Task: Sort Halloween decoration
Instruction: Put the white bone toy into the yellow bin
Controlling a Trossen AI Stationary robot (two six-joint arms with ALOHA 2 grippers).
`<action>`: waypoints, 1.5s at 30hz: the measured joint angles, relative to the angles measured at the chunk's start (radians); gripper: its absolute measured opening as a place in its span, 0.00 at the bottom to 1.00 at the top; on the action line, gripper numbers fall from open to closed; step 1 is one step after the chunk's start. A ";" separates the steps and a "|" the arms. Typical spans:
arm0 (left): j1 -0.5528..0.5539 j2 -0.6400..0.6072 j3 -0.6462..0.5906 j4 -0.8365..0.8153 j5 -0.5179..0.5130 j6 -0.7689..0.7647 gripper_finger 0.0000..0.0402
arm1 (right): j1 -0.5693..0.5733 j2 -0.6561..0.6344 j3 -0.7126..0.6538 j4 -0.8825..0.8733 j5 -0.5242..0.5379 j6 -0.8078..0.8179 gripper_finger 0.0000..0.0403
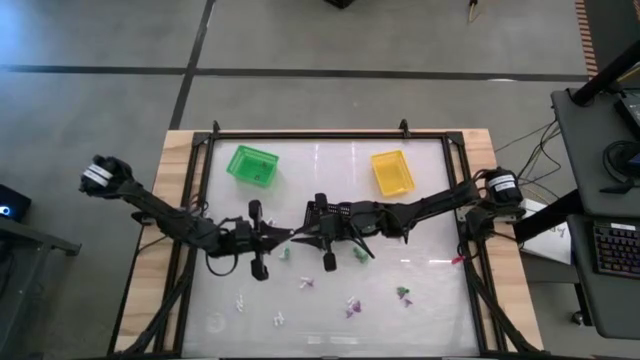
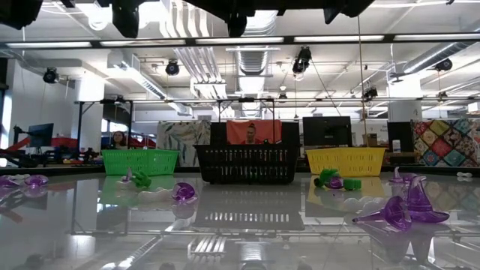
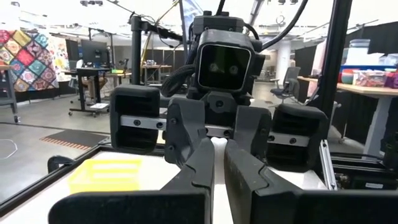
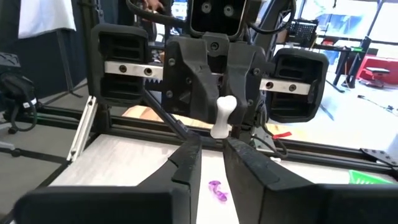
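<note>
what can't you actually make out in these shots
- Inside of the black basket: in the low view its mesh wall hides it; in the high view the arms cover it.
- Shapes of the loose trinkets: high view, too small to tell.
- The arms: low view, cut off by the top edge.

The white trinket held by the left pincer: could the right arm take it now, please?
Probably yes: the right pincer faces the white trinket closely, slightly open, with nothing between them.

Bright ceiling strip lights (image 2: 330, 37) glare off the glossy table (image 2: 240, 225); nearest purple trinkets (image 2: 405, 212) look soft.
</note>
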 joint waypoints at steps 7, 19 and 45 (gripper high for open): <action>0.002 0.031 0.000 0.036 0.001 0.005 0.00 | 0.000 0.000 0.000 0.004 0.000 -0.011 0.14; 0.003 0.031 0.000 0.039 0.001 0.007 0.00 | 0.000 0.000 0.000 -0.001 -0.005 -0.014 0.03; 0.003 0.024 0.000 0.013 -0.002 -0.013 0.34 | -0.022 -0.013 0.000 -0.056 0.000 0.023 0.02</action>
